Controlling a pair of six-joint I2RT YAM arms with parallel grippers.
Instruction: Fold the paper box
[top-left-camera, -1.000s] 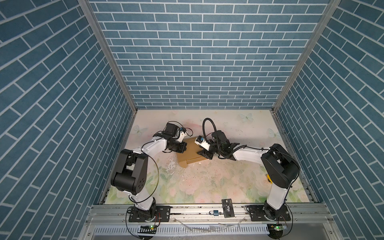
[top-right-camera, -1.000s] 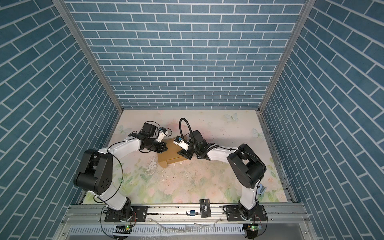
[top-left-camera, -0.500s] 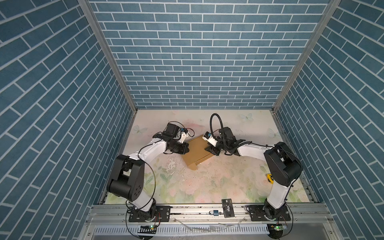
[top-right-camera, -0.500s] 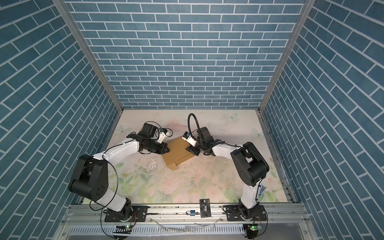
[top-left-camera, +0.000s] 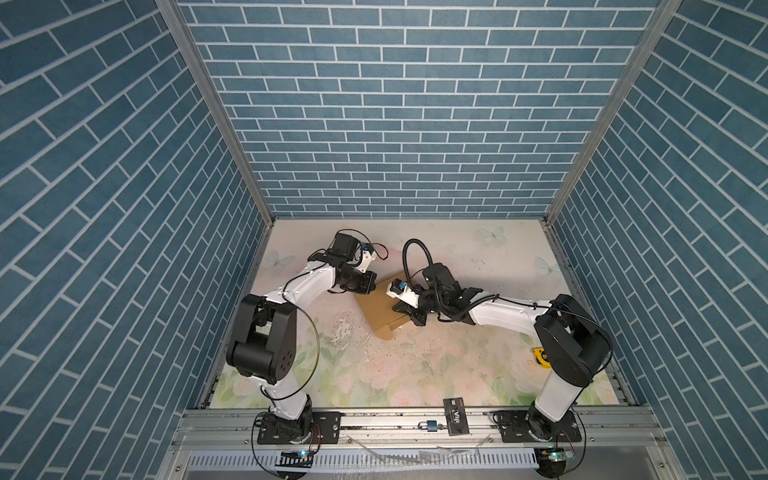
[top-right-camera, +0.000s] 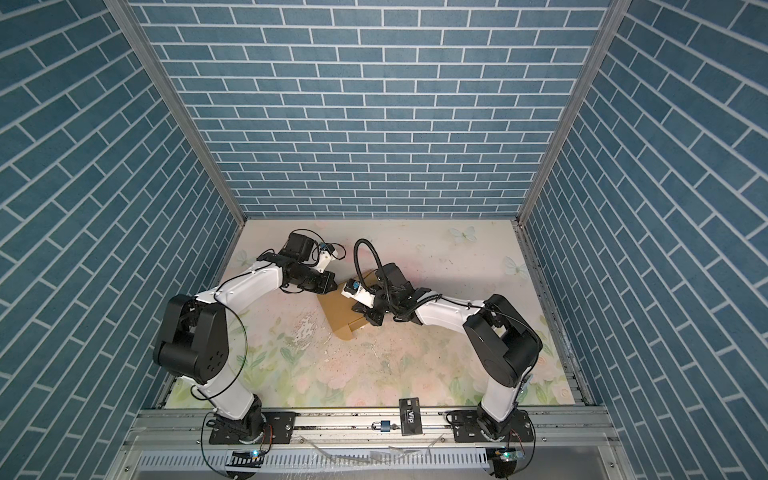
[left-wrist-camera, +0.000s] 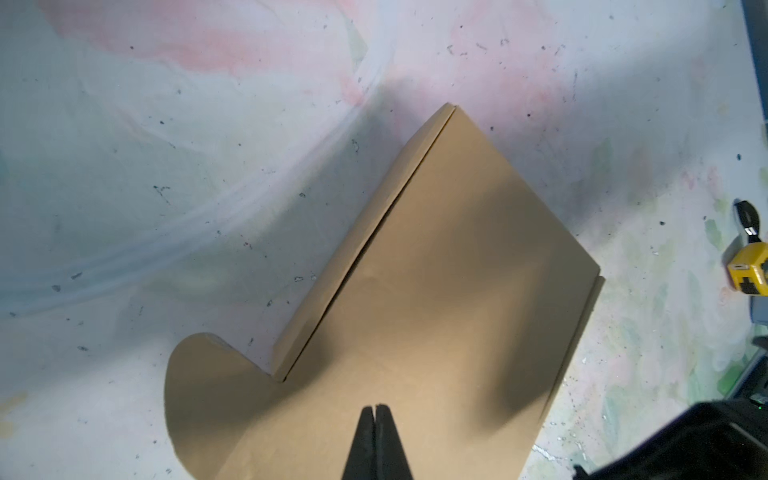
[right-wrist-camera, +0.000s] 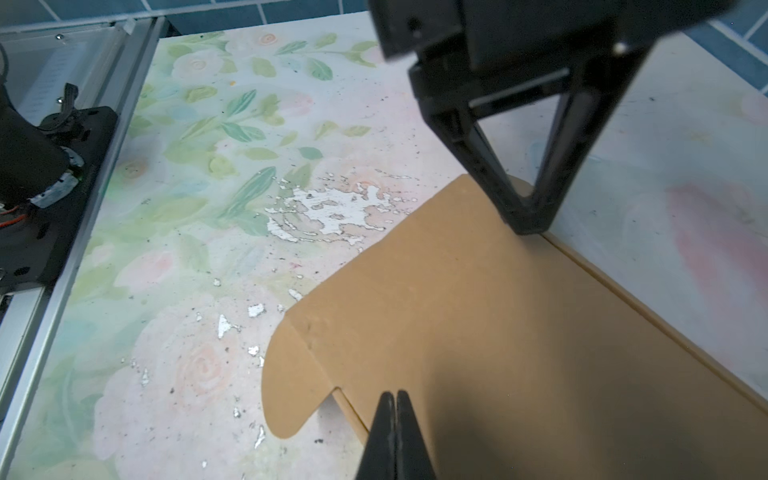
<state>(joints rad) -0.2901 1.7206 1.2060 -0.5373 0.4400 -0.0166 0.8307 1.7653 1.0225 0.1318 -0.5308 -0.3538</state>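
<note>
1. Plain tan-brown corrugated cardboard paper box (top-left-camera: 380, 311), side walls up, lid closed, rounded tab out, midway across the floral tabletop (top-left-camera: 415, 374), nearer its far edge;
2. Left gripper (left-wrist-camera: 375, 409) fully closed, holding nothing, tips down on the box's top;
3. Right gripper (right-wrist-camera: 394, 397) fully closed, empty, over the box top; contact unclear.

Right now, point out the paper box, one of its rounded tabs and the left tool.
paper box (left-wrist-camera: 449, 282): left wrist view, middle of the flat top panel.
rounded tab (right-wrist-camera: 291, 386): right wrist view, middle of the tab.
left tool (right-wrist-camera: 528, 224): right wrist view, shut tips at the box's edge.
</note>
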